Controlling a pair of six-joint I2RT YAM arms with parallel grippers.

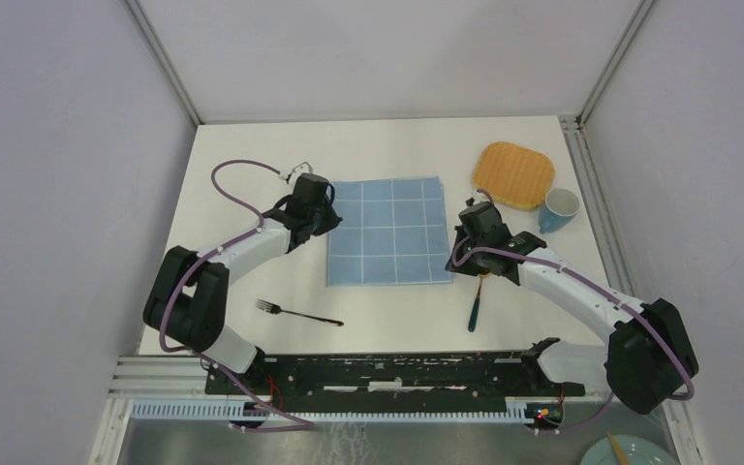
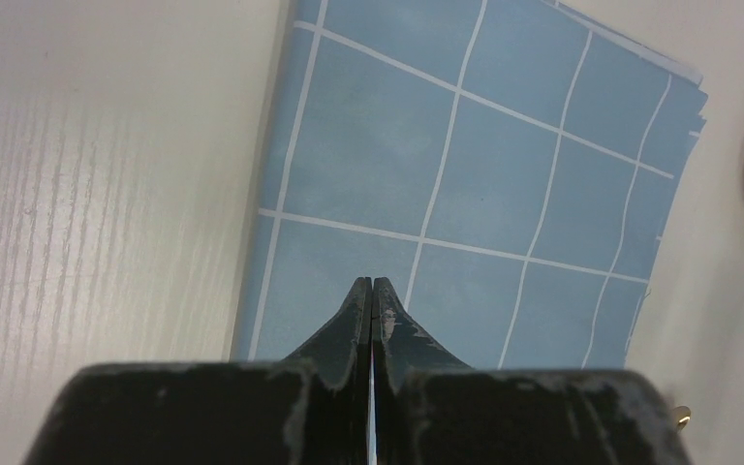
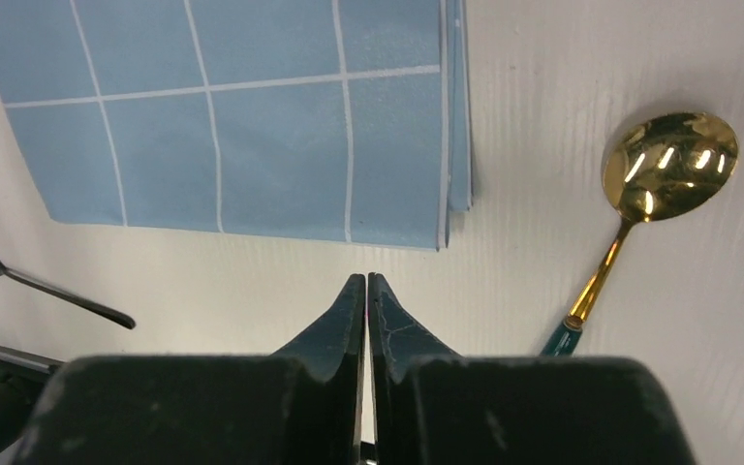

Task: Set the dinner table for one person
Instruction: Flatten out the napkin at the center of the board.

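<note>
Both grippers clenched on nothing, and the spoon sits on the right arm's side.
On the white dinner table (image 1: 252, 174), your right gripper (image 3: 366, 281) hangs with its jaws pressed together, empty, just off the cloth's (image 1: 387, 232) corner. In its wrist view the spoon (image 3: 612, 254) lies at 2 o'clock from the fingertips, its long axis running from 1 to 7 o'clock, bowl far and handle near. Your left gripper (image 2: 373, 283), also pinched closed and empty over the cloth, is well apart from the spoon, so the right arm looks the better reach.

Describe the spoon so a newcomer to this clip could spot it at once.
On the white dinner table, find the blue checked cloth. Just right of its near corner lies the spoon: gold bowl, teal handle, unlike the dark fork to the left.
</note>
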